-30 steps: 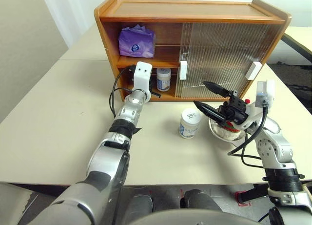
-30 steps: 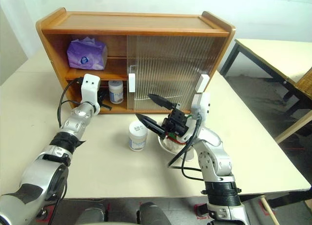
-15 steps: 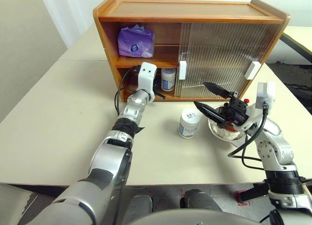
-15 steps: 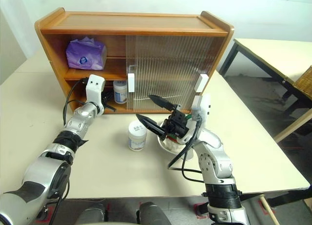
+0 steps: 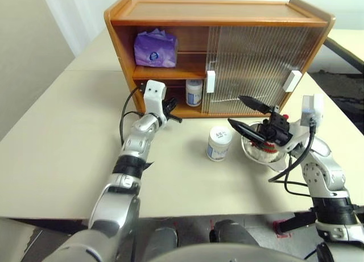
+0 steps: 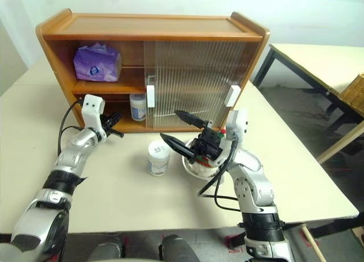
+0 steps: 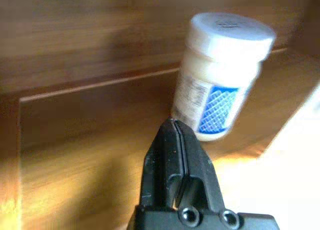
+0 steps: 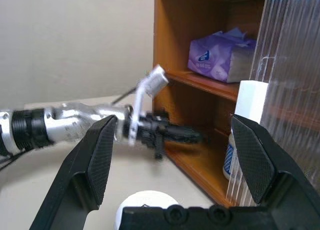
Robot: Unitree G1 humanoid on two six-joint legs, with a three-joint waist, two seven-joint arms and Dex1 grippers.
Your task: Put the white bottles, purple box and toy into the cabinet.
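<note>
The wooden cabinet [image 5: 216, 13] stands at the back of the table with its left half open. The purple box [image 5: 154, 50] lies on the upper shelf. One white bottle [image 5: 194, 92] stands on the lower shelf, close ahead of my left gripper in its wrist view [image 7: 222, 75]. My left gripper [image 5: 175, 117] is shut and empty, just outside the lower shelf's front. A second white bottle [image 5: 218, 143] stands on the table. My right gripper [image 5: 235, 109] hangs open above the toy [image 5: 263, 153], which lies in a bowl, partly hidden.
The steel bowl [image 5: 250, 154] sits to the right of the table bottle. Both ribbed sliding doors [image 5: 250, 63] cover the cabinet's right half, with white handles [image 5: 210, 82]. A second table [image 6: 318, 60] stands to the right, across a gap of floor.
My left gripper has drawn back out of the lower shelf, away from the bottle standing there. The right arm has kept still.
</note>
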